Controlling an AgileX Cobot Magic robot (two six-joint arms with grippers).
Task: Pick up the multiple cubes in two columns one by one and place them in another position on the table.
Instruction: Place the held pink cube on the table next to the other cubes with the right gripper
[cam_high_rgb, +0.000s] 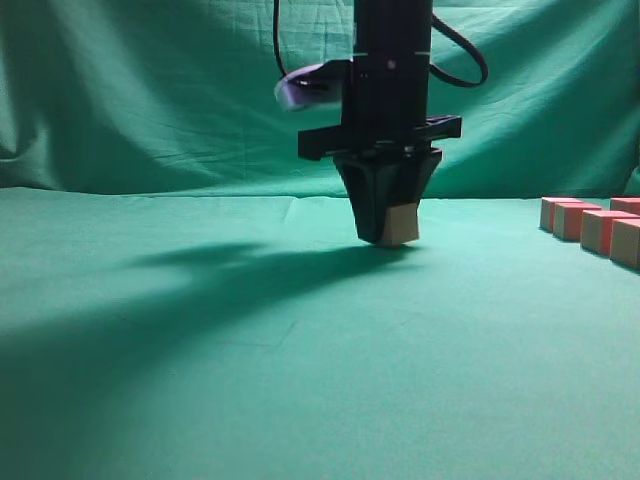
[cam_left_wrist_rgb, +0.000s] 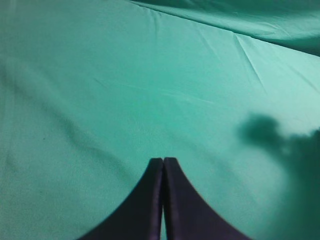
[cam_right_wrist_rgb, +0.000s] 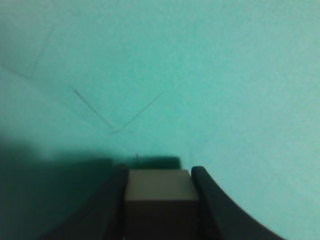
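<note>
My right gripper (cam_high_rgb: 388, 236) points straight down at the middle of the table (cam_high_rgb: 250, 380) and is shut on one tan cube (cam_high_rgb: 403, 224). The cube's lower edge is at the green cloth or a hair above it; I cannot tell whether it touches. In the right wrist view the cube (cam_right_wrist_rgb: 159, 185) fills the gap between the two black fingers of the right gripper (cam_right_wrist_rgb: 159, 171). Several more cubes (cam_high_rgb: 598, 228), red and tan, stand in rows at the far right edge. My left gripper (cam_left_wrist_rgb: 163, 160) is shut and empty, hanging over bare cloth.
A draped green backdrop (cam_high_rgb: 150, 90) rises behind the table. The right arm's broad shadow (cam_high_rgb: 130, 330) falls across the cloth to the left. A faint crease (cam_right_wrist_rgb: 117, 125) marks the cloth ahead of the held cube.
</note>
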